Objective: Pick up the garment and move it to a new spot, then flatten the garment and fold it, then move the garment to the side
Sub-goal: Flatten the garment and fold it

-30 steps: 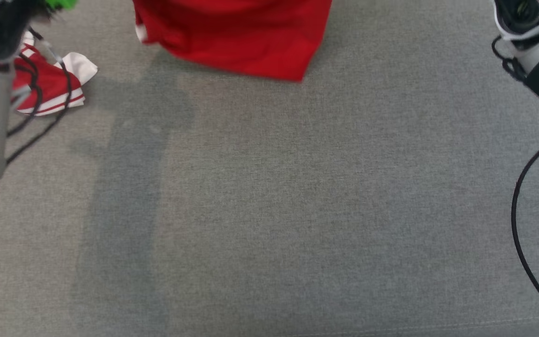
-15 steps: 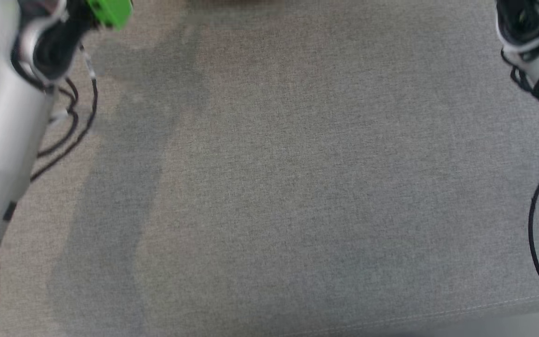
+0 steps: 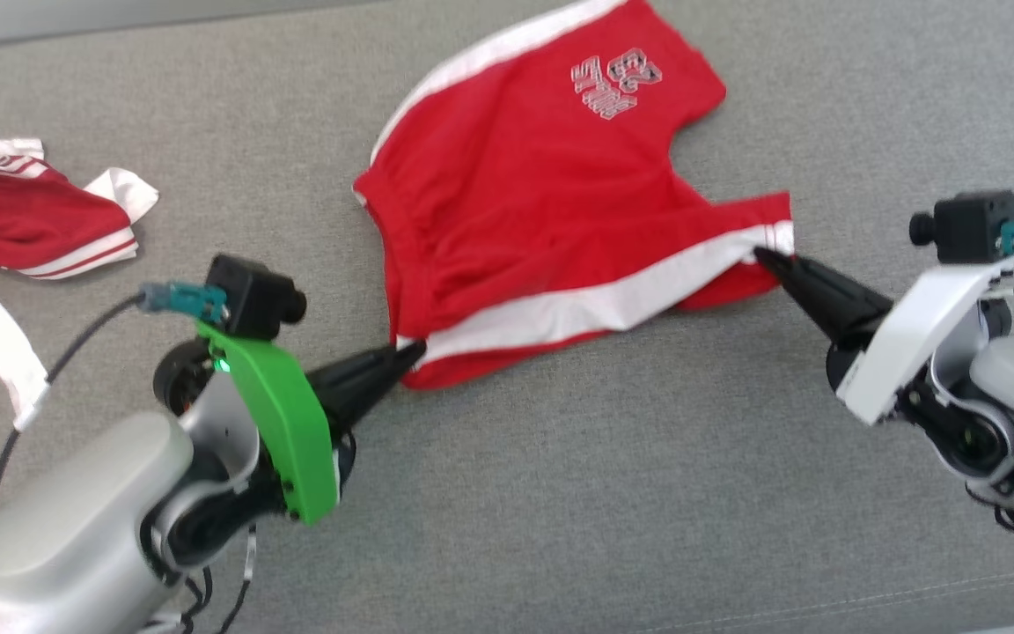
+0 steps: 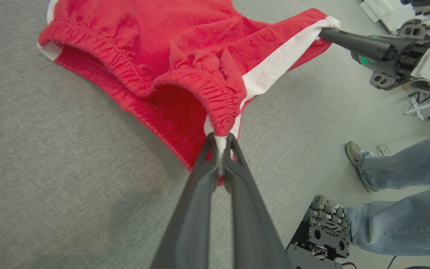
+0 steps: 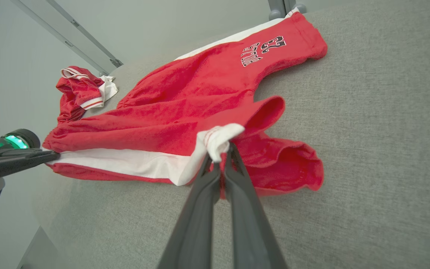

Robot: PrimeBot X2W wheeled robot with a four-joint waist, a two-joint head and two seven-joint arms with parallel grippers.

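The garment (image 3: pixel 551 211) is a pair of red shorts with white side stripes and a printed number, lying partly spread on the grey surface. My left gripper (image 3: pixel 415 350) is shut on the waistband corner at the white stripe (image 4: pixel 220 140). My right gripper (image 3: pixel 760 255) is shut on the leg hem end of the same stripe (image 5: pixel 218 144). The stripe edge stretches between the two grippers, lifted slightly off the surface. In the right wrist view one leg opening (image 5: pixel 286 168) bunches loosely beside my fingers. The far leg with the print (image 5: pixel 263 48) lies flat.
A second red and white garment (image 3: pixel 23 229) lies crumpled at the left of the grey surface (image 3: pixel 560 493). In the left wrist view a person's jeans-clad legs (image 4: pixel 405 201) and a shoe (image 4: pixel 353 151) stand past the surface's edge, beside dark equipment (image 4: pixel 323 231).
The head camera has swung, so the whole picture shifted: the shorts and both grippers now sit in view, where before mostly bare grey surface and forearms showed.
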